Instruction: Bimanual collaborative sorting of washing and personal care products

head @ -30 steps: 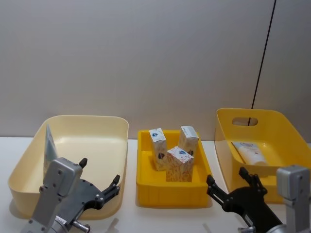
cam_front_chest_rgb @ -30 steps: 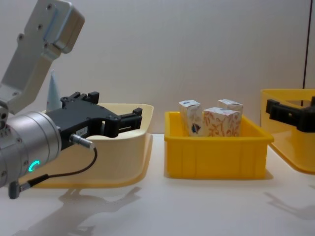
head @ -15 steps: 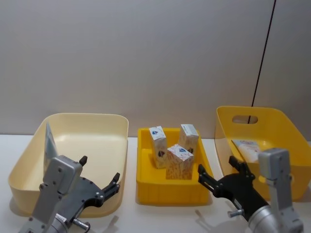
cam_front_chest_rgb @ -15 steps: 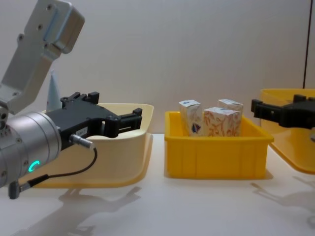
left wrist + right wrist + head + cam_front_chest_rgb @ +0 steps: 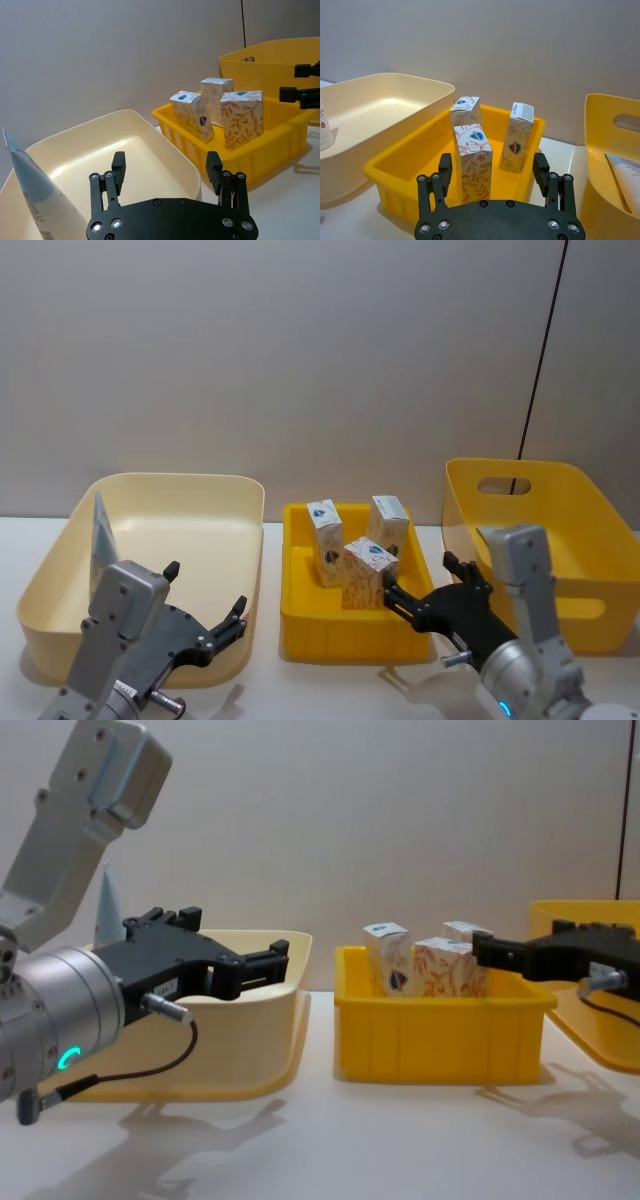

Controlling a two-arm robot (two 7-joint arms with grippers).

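From the head we look down, from the chest level across; both wrist cameras face forward, close. All share the middle yellow bin (image 5: pixel 355 635).

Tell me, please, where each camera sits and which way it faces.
Head: high, looking down into middle yellow bin; left gripper, right gripper below.
Chest: low, looking across the table; both grippers from the sides.
Left wrist: behind left gripper, facing cream bin.
Right wrist: behind right gripper, facing cartons.
Both wrist views share the cartons.
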